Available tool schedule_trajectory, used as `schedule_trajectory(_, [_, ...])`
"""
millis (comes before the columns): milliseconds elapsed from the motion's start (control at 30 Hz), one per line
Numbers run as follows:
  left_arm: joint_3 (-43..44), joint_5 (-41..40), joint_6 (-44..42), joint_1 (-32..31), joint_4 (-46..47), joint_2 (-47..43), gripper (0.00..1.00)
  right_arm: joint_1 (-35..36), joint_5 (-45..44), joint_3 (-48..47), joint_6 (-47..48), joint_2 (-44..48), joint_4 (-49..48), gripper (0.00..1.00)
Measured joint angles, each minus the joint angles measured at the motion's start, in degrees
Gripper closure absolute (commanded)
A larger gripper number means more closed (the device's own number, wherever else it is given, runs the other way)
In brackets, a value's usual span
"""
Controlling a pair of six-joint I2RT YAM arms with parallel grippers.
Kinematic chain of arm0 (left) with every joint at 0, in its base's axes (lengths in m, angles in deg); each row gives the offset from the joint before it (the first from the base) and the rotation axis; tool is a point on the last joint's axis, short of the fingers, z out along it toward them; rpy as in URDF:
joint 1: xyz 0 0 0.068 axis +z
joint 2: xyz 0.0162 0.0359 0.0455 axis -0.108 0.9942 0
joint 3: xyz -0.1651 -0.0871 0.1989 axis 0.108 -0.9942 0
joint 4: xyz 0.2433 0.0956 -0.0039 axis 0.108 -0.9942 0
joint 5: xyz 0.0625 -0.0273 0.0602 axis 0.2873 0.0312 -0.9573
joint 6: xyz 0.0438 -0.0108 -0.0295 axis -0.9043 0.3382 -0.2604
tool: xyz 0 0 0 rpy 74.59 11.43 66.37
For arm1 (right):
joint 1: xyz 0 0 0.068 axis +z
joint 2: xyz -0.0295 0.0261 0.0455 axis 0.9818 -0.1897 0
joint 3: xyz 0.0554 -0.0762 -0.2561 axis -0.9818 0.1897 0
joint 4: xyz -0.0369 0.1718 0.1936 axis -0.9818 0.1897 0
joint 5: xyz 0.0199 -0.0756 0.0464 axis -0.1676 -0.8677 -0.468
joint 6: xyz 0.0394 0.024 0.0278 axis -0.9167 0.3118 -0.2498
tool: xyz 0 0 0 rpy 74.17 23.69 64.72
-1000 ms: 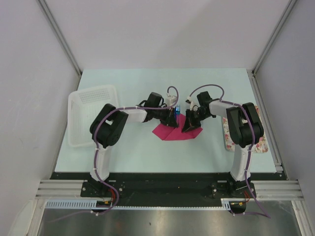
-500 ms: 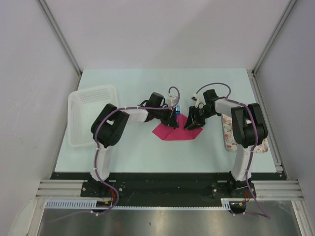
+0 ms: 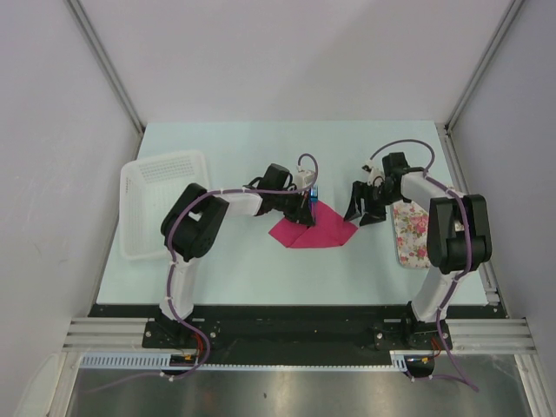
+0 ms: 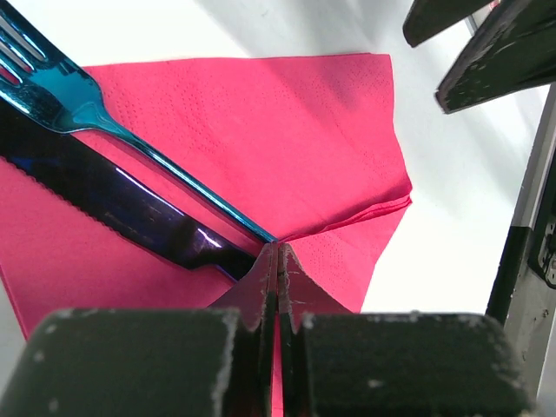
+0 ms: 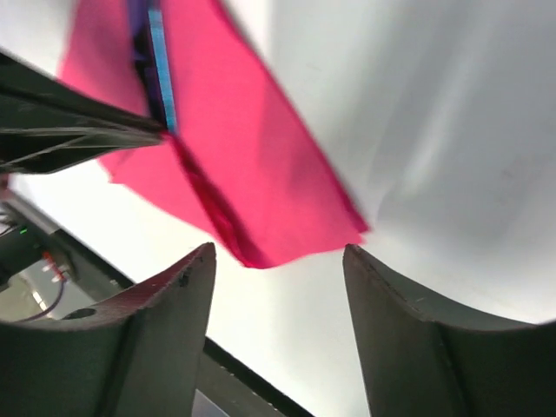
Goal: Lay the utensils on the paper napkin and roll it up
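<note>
Centrally, on the pale green surface [image 3: 243,261], has a thin magenta-pink paper napkin [image 3: 317,230] lying flat as a diamond, with a crease running through its left part. Pinches a peaked fold of that napkin with the left gripper [image 3: 306,201], its fingers [image 4: 139,365] pressed flat together and pink paper squeezed up between them in the left wrist view. Has that arm stretched in from the left, low over the napkin's middle.

Bears two slim dark blue utensils on the sheet: a glossy blue metal fork [image 4: 65,95], tines toward the upper left of the left wrist view, and a darker serrated knife [image 4: 122,208] just beside it and roughly parallel. Points both handles toward the pinched fold, the fork's handle end meeting the paper right at the fingertips. Cannot tell whether that handle itself sits inside the pinch.

Holds the right gripper [image 3: 360,213] spread wide with nothing between its fingers [image 5: 156,330], apart from the napkin, just off its right corner, between the sheet and the rectangular floral-patterned tray [image 3: 408,239]. Looks down, in the right wrist view, on a blurred napkin corner and bare surface framed by the open jaws.

Has a white perforated plastic basket [image 3: 129,208] at the left edge of the surface, well apart from the napkin.
</note>
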State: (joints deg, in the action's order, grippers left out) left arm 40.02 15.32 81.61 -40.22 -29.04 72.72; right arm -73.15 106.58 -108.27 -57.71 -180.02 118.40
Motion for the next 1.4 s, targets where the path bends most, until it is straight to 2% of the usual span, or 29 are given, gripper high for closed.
schedule_trajectory(200, [0.0,-0.17,-0.04,0.0,0.0,0.0,1.0,-0.04,-5.62,0.92,0.04,-0.37,0.76,0.31])
schedule_trajectory(333, [0.0,-0.17,-0.24,0.0,0.0,0.0,1.0,-0.04,-5.79,0.85,-0.26,-2.58,0.68,0.33])
schedule_trajectory(500, [0.0,-0.17,-0.42,0.0,0.0,0.0,1.0,-0.28,1.86,-1.09,-1.36,-6.12,0.44,0.37])
schedule_trajectory(667, [0.0,-0.2,-0.42,0.0,0.0,0.0,1.0,-0.42,11.65,-1.49,-2.34,-9.68,-0.87,0.47])
schedule_trajectory(800, [0.0,-0.2,-0.42,0.0,0.0,0.0,1.0,-0.44,16.2,-0.02,-2.49,-10.1,-2.29,0.48])
schedule_trajectory(1067, [0.0,-0.28,-0.39,0.0,0.0,0.0,1.0,-0.61,16.74,1.27,-3.02,-10.1,-3.1,0.53])
schedule_trajectory(1100, [0.0,-0.31,-0.42,0.0,0.0,0.0,1.0,-0.81,16.74,1.44,-3.06,-10.1,-3.17,0.52])
schedule_trajectory(1233, [0.0,-0.33,-0.39,0.0,0.0,0.0,1.0,-1.79,18.49,2.54,-4.17,-10.1,-3.98,0.4])
schedule_trajectory(1267, [0.0,-0.33,-0.39,0.0,0.0,0.0,1.0,-1.97,18.91,2.69,-4.7,-10.1,-4.44,0.41])
schedule_trajectory(1333, [0.0,-0.33,-0.39,0.0,0.0,0.0,1.0,-2.29,19.43,2.78,-5.49,-10.08,-5.49,0.54])
schedule_trajectory(1400, [0.04,-0.33,-0.39,0.0,0.0,0.0,1.0,-2.47,19.45,2.78,-6.1,-10.08,-6.69,0.62])
